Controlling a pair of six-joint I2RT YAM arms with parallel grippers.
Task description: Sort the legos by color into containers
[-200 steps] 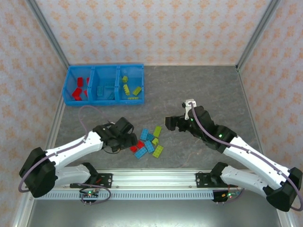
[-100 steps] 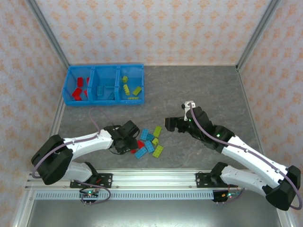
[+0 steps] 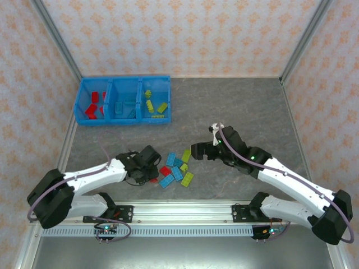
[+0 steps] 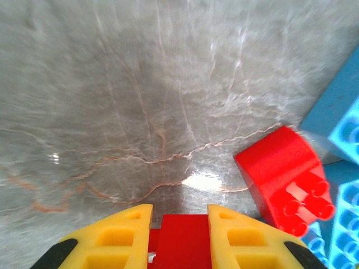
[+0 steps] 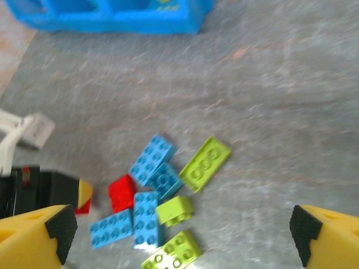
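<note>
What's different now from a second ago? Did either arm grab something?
The left gripper has closed on a red brick at the pile's left edge. The right gripper has edged slightly toward the pile, jaws open as before. The loose bricks and the blue tray with its sorted bricks have not visibly moved.

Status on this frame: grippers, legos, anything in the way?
Left gripper shut on a red lego at the pile's edge. Right gripper open, above the loose legos. Second red lego close beside the held one.
</note>
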